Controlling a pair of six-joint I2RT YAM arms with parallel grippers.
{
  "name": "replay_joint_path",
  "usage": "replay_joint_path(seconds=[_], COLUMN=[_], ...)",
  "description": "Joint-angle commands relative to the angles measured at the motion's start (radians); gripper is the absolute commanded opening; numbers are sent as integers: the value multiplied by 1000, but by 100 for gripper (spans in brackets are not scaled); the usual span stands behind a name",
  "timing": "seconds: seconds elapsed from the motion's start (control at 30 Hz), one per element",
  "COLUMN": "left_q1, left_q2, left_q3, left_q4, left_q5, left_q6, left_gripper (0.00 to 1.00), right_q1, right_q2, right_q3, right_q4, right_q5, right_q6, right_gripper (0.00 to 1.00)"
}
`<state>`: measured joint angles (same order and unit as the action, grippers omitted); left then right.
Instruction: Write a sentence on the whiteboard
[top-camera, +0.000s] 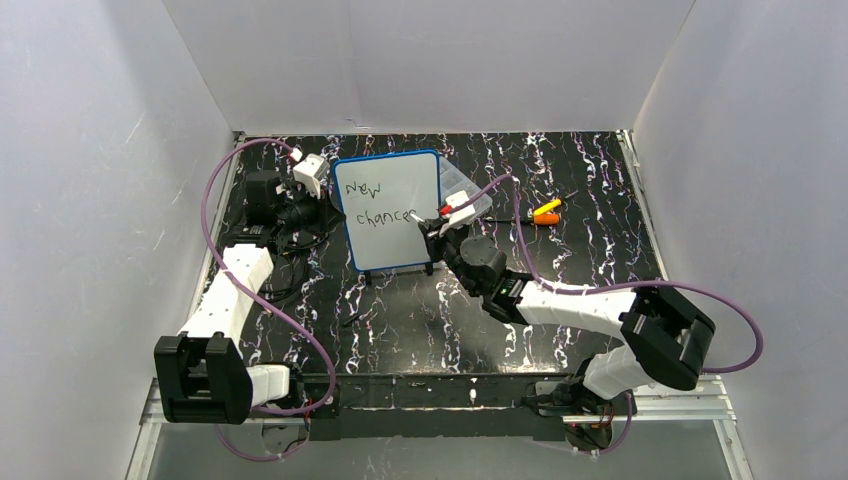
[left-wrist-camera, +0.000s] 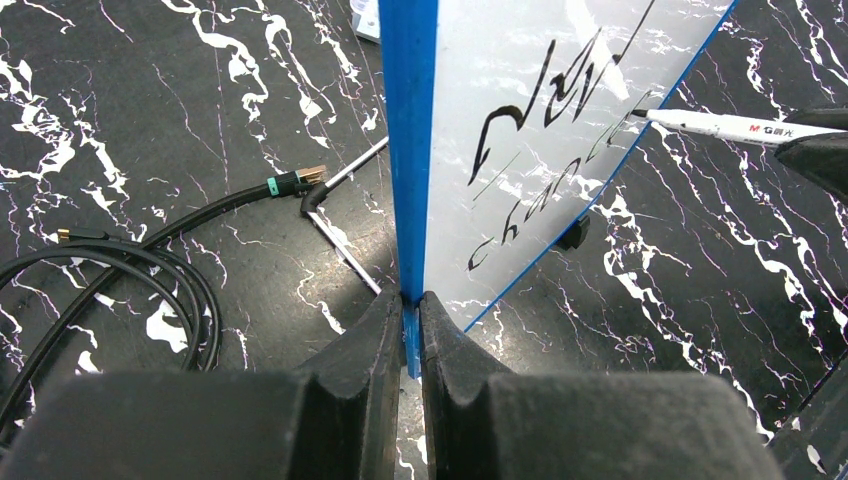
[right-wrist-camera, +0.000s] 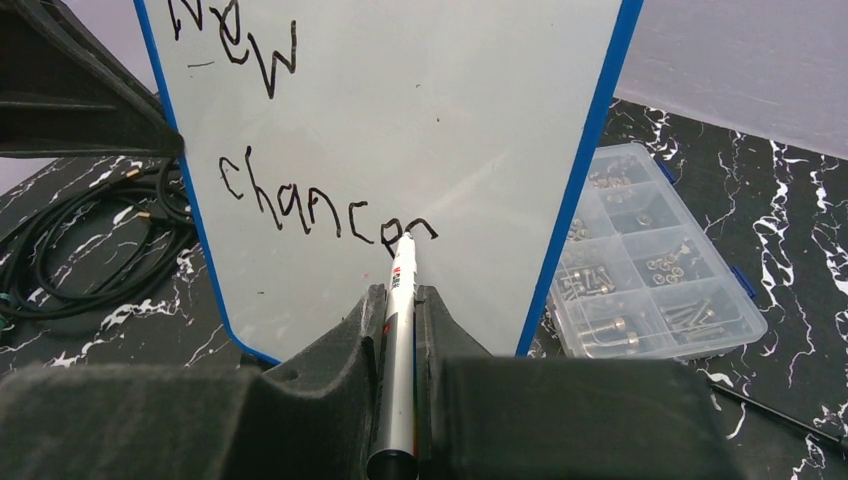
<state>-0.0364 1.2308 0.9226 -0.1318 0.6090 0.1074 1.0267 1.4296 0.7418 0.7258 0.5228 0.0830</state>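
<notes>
A: What is the right claw (right-wrist-camera: 398, 292) doing?

B: It is gripping narrow on the pen (right-wrist-camera: 397, 360), with the barrel running up between its jaws. The tip is pressing on the board (top-camera: 388, 195) just ahead of the claw. The sentence (right-wrist-camera: 310, 205) is reading "New" above and roughly "chance" below. The tip is sitting at the end of that second word, so I judge it is finishing the last letter.

A: And the left claw (left-wrist-camera: 412, 300)?

B: It is pinching the board's blue frame at the side edge and holding the board upright, with the written face lying to that claw's right.

A: How should the stroke be going?

B: Lightly. The claw is gripping only one edge, so hard pressure from the pen is likely to be swinging the board about the left claw. The pen should be gliding at even contact, lifting clear between letters and matching the size of the neighbouring letters. "grow" is not yet written, and bare white is showing below the tip for a third line.

A: Is anything getting in the way?

B: The parts box (right-wrist-camera: 640, 260) is sitting on the counter (left-wrist-camera: 700, 300) ahead and to the right of the right claw, behind the board's edge. Cables (left-wrist-camera: 120, 270) are lying left of the left claw. Neither is touching a claw.
</notes>
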Motion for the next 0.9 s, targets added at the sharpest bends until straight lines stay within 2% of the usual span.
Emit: replay_joint_path(seconds=[0.0,0.37,0.87], left_q1=[-1,0,-1], left_q2=[-17,-21,-24], left_q3=[0,-2,-3], left_q4=[15,15,16], left_q5=[21,21,23], left_q6=[1,1,-1], left_gripper=[0,0,0], right_q1=[-8,-8,-5], right_q2=[-9,-40,-18], right_q3=[-10,-37,-31], right_q4=[6,-12,-20], right_q5=[24,92,16], right_q6=[22,18,61], right_gripper=[1,1,1])
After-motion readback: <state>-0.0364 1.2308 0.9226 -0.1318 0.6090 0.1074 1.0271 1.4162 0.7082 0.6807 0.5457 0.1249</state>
